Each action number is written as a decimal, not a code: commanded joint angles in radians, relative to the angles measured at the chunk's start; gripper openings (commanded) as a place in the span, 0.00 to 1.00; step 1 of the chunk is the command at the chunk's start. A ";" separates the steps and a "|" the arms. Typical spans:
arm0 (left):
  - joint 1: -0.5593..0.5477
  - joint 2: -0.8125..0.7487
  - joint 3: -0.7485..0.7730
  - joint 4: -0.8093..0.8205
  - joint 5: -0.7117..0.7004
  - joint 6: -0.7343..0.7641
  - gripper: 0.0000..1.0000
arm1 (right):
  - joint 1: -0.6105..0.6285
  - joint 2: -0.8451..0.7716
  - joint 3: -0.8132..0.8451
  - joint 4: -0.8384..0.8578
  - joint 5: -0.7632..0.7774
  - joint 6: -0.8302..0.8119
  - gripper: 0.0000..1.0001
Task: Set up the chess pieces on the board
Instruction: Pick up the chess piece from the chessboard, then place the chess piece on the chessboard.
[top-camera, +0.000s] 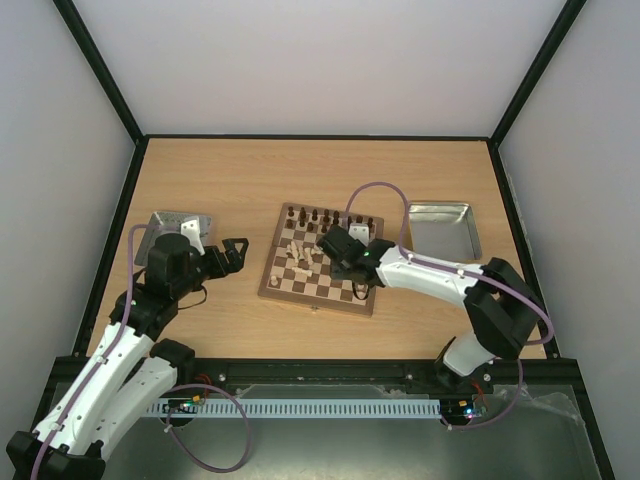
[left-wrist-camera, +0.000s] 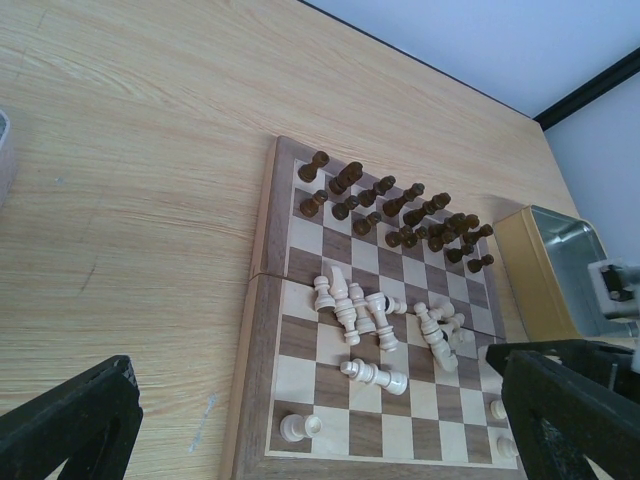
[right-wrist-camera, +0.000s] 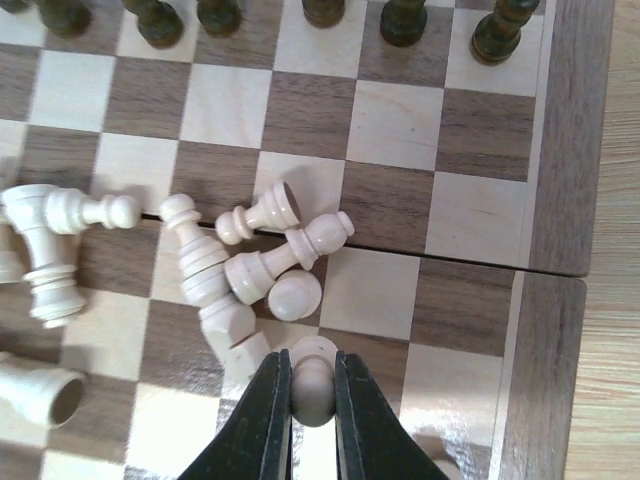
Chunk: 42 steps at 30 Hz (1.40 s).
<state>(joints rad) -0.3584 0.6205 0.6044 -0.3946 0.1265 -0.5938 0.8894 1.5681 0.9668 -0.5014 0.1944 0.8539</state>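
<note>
Right wrist view: nearest the camera, the right gripper (right-wrist-camera: 312, 382) has its two black fingers pinched narrowly around a cream pawn (right-wrist-camera: 314, 402), which stands on the board (right-wrist-camera: 566, 150) in its near half. To the right in this view, bare squares separate the pawn from the board's brown border, with pale table (right-wrist-camera: 615, 300) past that edge. Touching the pawn's far side lies a heap of fallen cream pieces (right-wrist-camera: 260, 265), tangled across the board's middle seam and spreading left. Beyond the heap, one row of open squares stretches across the board. At the board's far edge, dark pieces (right-wrist-camera: 403, 20) stand upright in a row.

Top external view: the left gripper (top-camera: 237, 255) hangs just off the board's left edge, above bare table, fingers spread wide and holding nothing. A grey tray (top-camera: 170, 216) sits further left of the board, partly hidden by the left arm. A second grey tray (top-camera: 440, 206) lies near the board's far right corner. Behind the board, open tabletop runs to the black frame at the back wall
</note>
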 joint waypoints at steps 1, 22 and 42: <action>0.007 -0.004 -0.009 0.003 -0.007 -0.005 1.00 | 0.000 -0.077 -0.022 -0.051 -0.020 0.018 0.06; 0.007 0.000 -0.017 0.010 -0.014 -0.009 1.00 | 0.096 -0.062 -0.084 -0.079 -0.035 0.100 0.07; 0.007 0.000 -0.020 0.014 -0.013 -0.011 1.00 | 0.098 -0.013 -0.052 -0.077 0.002 0.097 0.10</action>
<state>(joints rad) -0.3584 0.6220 0.5983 -0.3943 0.1219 -0.6025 0.9806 1.5394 0.8890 -0.5583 0.1524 0.9356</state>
